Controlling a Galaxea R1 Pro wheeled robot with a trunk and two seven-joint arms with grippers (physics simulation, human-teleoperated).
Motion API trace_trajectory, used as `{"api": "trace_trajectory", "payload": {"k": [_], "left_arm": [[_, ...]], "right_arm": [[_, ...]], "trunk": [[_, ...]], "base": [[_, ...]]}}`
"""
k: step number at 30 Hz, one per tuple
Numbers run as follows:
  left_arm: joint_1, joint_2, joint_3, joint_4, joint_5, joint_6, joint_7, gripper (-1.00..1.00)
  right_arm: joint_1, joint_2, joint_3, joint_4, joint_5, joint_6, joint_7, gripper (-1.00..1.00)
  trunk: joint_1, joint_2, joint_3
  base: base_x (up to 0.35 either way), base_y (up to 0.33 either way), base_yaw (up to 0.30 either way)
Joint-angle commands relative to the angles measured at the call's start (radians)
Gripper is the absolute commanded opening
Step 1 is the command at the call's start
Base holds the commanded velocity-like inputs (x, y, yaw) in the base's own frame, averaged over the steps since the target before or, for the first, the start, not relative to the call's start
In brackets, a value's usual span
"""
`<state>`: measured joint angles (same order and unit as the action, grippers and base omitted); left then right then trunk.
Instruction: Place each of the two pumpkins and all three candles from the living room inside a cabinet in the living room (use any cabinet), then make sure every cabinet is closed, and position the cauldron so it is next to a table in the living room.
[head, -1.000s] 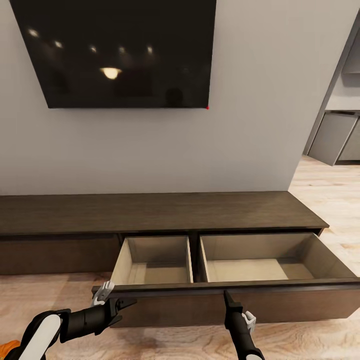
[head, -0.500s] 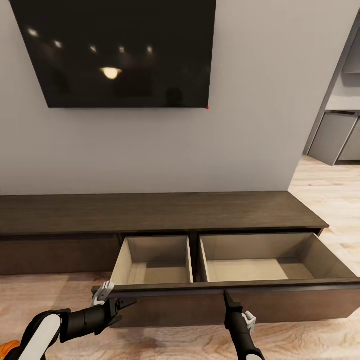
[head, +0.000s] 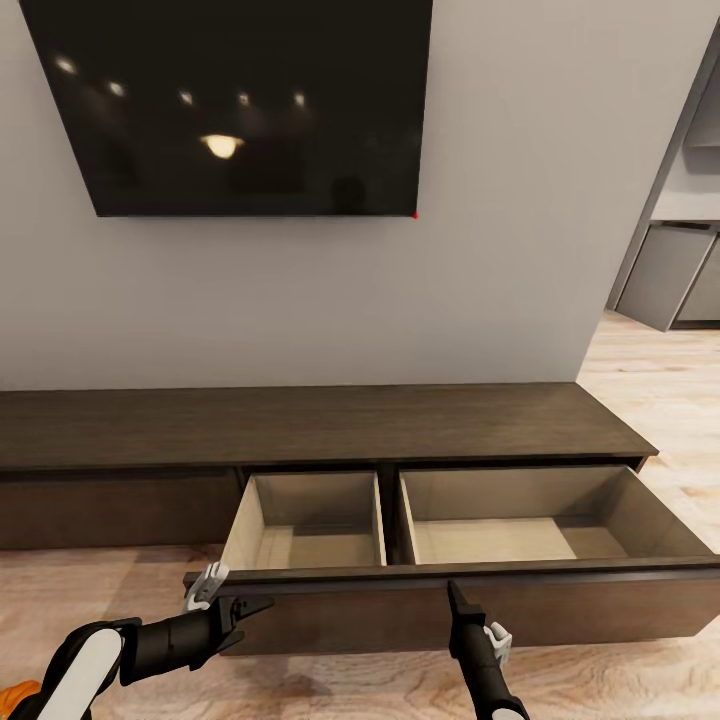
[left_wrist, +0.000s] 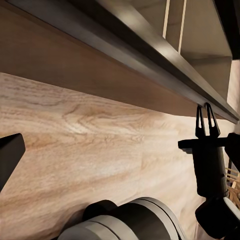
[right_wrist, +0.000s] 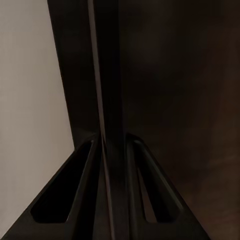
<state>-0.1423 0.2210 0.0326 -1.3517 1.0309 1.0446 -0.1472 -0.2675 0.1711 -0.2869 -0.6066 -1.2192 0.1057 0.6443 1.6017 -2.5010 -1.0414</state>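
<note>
The cabinet (head: 320, 425) is a long low dark-brown unit against the wall. Its wide drawer is pulled out, and both pale compartments (head: 305, 545) (head: 510, 540) are empty. My right gripper (head: 455, 592) is shut on the top edge of the drawer front (head: 400, 605); the right wrist view shows that edge (right_wrist: 107, 100) between the fingers (right_wrist: 65, 200). My left gripper (head: 250, 615) hovers open just in front of the drawer front's left end, holding nothing. A bright-orange patch (head: 15, 695) peeks out behind my left arm, too little to say whether it is a pumpkin. The candles and the cauldron are out of view.
A large dark TV (head: 230, 100) hangs on the grey wall above the cabinet. Pale wood floor (head: 100, 590) runs in front of the unit. At the right a doorway opens onto grey kitchen units (head: 670, 280). The open drawer juts out toward me.
</note>
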Motion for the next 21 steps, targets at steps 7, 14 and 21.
{"api": "trace_trajectory", "payload": {"k": [7,14,21], "left_arm": [[0.000,0.000,0.000,0.000,0.000,0.000,0.000,1.00],[0.000,0.000,0.000,0.000,0.000,0.000,0.000,1.00],[0.000,0.000,0.000,0.000,0.000,0.000,0.000,1.00]], "right_arm": [[0.001,0.000,0.011,0.004,0.015,0.000,-0.002,-1.00],[0.001,-0.001,0.010,0.005,0.015,0.002,-0.003,-1.00],[0.001,-0.001,0.011,0.005,0.015,0.003,-0.003,-1.00]], "trunk": [[0.000,0.000,0.000],[0.000,0.000,0.000],[0.000,0.000,0.000]], "base": [[0.000,0.000,0.000],[0.000,0.000,0.000],[-0.003,0.000,0.000]]}}
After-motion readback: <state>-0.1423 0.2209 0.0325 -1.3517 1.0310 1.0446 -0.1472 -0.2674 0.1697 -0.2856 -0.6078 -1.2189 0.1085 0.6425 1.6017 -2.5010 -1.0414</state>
